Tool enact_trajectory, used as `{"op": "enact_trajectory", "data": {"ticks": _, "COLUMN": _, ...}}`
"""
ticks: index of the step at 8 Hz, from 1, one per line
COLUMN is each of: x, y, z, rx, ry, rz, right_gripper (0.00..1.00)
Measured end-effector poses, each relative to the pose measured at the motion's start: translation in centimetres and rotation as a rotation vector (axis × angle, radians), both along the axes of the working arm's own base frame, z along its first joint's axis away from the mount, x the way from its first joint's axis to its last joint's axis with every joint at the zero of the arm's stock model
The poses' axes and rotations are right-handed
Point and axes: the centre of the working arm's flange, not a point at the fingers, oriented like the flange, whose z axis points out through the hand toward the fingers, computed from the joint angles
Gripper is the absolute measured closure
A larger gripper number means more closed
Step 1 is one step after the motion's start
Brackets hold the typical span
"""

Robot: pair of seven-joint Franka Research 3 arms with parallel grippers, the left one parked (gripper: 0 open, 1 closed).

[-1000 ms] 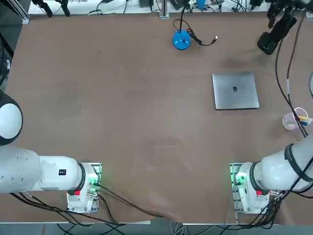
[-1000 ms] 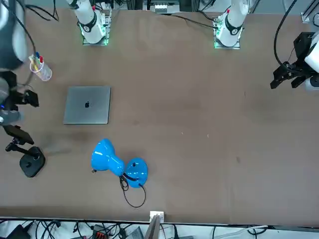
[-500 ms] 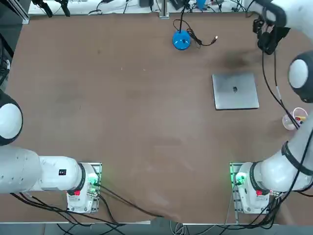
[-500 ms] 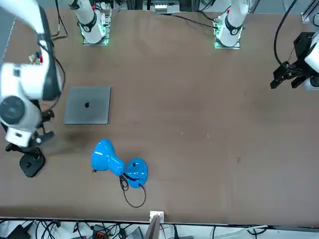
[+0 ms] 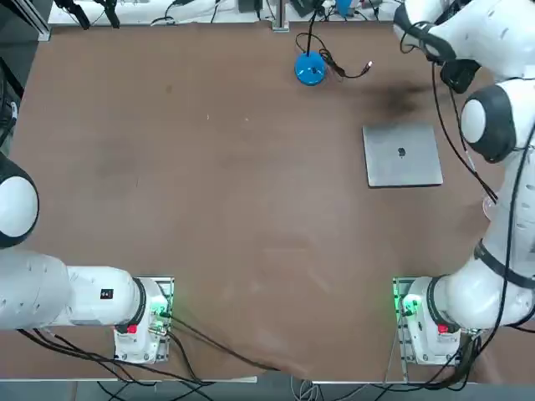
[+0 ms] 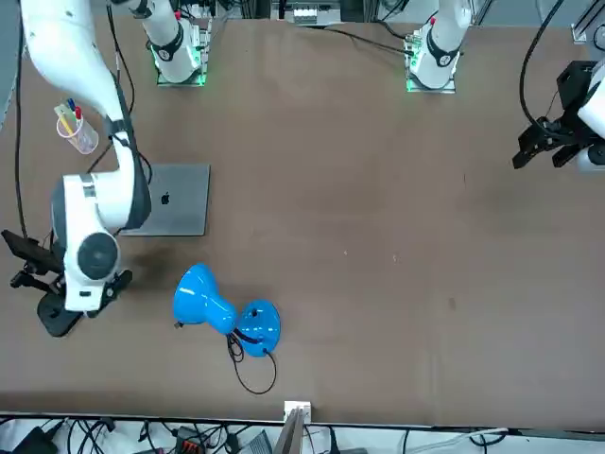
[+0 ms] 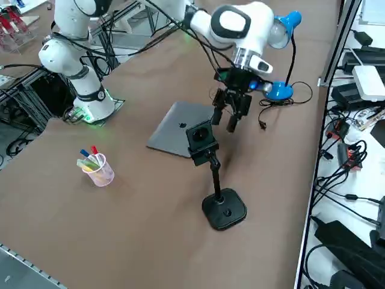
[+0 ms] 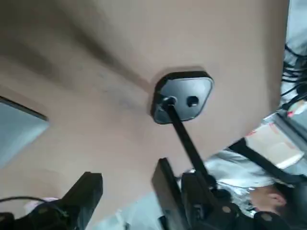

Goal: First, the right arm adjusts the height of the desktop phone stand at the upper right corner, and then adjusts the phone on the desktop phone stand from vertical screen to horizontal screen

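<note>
The first step, adjusting the height, is in hand, and only at its approach stage. In the right side view the right arm (image 7: 240, 27) reaches across the table and hangs its gripper (image 7: 233, 114) just above and beyond the head of the desktop phone stand (image 7: 219, 189), with nothing between the fingers. The fingers are spread wide; the wrist view shows the same, with one fingertip (image 8: 88, 189) apart from the other and the stand's pole running between the camera and the base.

The stand sits at the table's far right corner from the robot's side, near the table edge, its black base flat on the brown table (image 7: 150, 223) and its thin pole slanting up to a clamp head that carries the phone (image 7: 200, 137), a small dark slab facing away from the gripper. The silver-grey laptop (image 7: 180, 135) lies just behind it, and a clear cup of pens (image 7: 97, 168) stands well apart nearer the robot.

The next move probably calls for lowering the open gripper onto the pole or clamp head, closing on it firmly, then sliding it along the pole's line without tipping the light base.

The overhead view hides the stand almost entirely under the arm. In the front view the stand's head, arm and part of its base show at the frame's left edge. Whether the phone sits upright in the clamp I cannot tell for certain; the wrist view blurs it.
</note>
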Motion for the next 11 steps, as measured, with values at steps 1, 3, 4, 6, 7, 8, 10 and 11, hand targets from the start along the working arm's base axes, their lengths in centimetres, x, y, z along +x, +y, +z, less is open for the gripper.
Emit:
{"op": "enact_trajectory", "data": {"ticks": 1, "x": 0.3, "y": 0.1, "z": -1.5, "rx": -0.06, "ry": 0.033, "rz": 0.049, "right_gripper": 0.0}}
{"op": "enact_trajectory", "data": {"ticks": 3, "x": 0.8, "y": -0.1, "z": -4.2, "rx": -0.144, "ry": 0.091, "rz": 0.116, "right_gripper": 0.0}}
{"op": "enact_trajectory", "data": {"ticks": 4, "x": 1.2, "y": -0.6, "z": -5.1, "rx": -0.176, "ry": 0.122, "rz": 0.145, "right_gripper": 0.01}}
{"op": "enact_trajectory", "data": {"ticks": 6, "x": 1.5, "y": -1.9, "z": -6.2, "rx": -0.21, "ry": 0.168, "rz": 0.157, "right_gripper": 0.03}}
{"op": "enact_trajectory", "data": {"ticks": 7, "x": 1.4, "y": -2.9, "z": -6.8, "rx": -0.224, "ry": 0.187, "rz": 0.142, "right_gripper": 0.04}}
{"op": "enact_trajectory", "data": {"ticks": 8, "x": 1.3, "y": -3.7, "z": -7.0, "rx": -0.236, "ry": 0.202, "rz": 0.123, "right_gripper": 0.04}}
{"op": "enact_trajectory", "data": {"ticks": 10, "x": 1.8, "y": -4.7, "z": -6.8, "rx": -0.252, "ry": 0.232, "rz": 0.097, "right_gripper": 0.04}}
{"op": "enact_trajectory", "data": {"ticks": 11, "x": 2.0, "y": -5.2, "z": -6.7, "rx": -0.257, "ry": 0.246, "rz": 0.086, "right_gripper": 0.04}}
